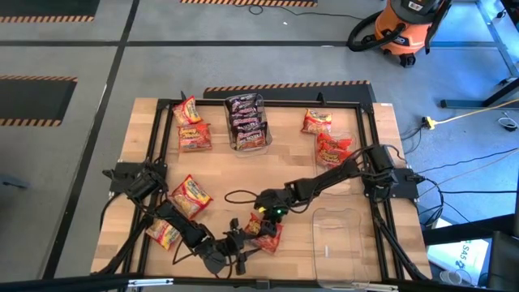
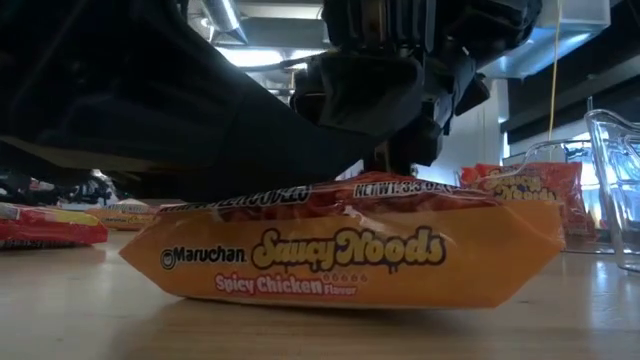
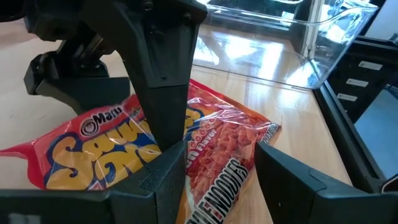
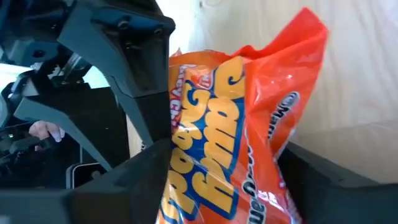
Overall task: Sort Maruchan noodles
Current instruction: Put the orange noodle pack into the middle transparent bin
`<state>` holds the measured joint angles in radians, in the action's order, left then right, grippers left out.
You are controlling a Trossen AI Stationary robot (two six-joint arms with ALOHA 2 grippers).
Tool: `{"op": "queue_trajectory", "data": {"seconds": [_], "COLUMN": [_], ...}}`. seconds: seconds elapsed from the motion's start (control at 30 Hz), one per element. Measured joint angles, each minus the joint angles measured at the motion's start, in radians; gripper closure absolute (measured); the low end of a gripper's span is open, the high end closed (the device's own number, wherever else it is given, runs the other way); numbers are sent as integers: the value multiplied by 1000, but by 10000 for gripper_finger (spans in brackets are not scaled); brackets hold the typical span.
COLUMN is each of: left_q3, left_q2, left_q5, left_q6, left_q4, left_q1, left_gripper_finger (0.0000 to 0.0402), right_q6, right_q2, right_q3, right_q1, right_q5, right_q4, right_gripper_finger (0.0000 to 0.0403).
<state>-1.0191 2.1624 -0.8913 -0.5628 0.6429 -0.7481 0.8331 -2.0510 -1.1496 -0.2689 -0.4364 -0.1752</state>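
An orange-red Maruchan noodle packet [image 1: 268,235] lies at the near middle of the table, its underside [image 2: 340,300] on the wood. My right gripper [image 1: 261,221] reaches it from the far right and is closing on it. From the table's left, my left gripper [image 1: 239,247] comes in low and stands open. Its fingers flank the packet's end [image 3: 217,143], and I cannot tell whether they touch it. The other Maruchan noodle packets lie spread over the table. My right gripper has the packet between its two fingers, one on each side edge [image 4: 180,124], so the fingers lie across it. They slant down from the table's far right. The packet bulges up between them [image 4: 249,112] while its underside stays on the table.
A clear bin [image 1: 340,235] stands at the near right. Another clear bin [image 1: 247,122], with dark packets in it, stands at the far middle. Packets lie at the far left [image 1: 190,126], far right [image 1: 324,138] and left [image 1: 190,195]. A black frame [image 1: 369,105] rims the table.
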Motion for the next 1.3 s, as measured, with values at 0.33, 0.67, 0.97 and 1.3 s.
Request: {"op": "queue_trajectory", "data": {"seconds": [0.33, 0.67, 0.97, 1.3], "left_q3": [1, 4, 3, 2], "left_q2": [-2, -129, -258, -276], "left_q5": [-1, 49, 86, 204], "left_q6": [-3, 99, 32, -90], "left_q4": [19, -26, -229, -329], "left_q1": [5, -21, -67, -44], "left_gripper_finger": [216, 216, 216, 216], "right_q6": [-85, -205, -359, -510], "right_q2": [2, 48, 225, 578], "right_q3": [0, -2, -2, -2], "right_q1": [-1, 0, 0, 1], "right_q5": [16, -53, 40, 258], "right_q4": [-11, 42, 301, 733], "right_gripper_finger": [298, 356, 358, 357]}}
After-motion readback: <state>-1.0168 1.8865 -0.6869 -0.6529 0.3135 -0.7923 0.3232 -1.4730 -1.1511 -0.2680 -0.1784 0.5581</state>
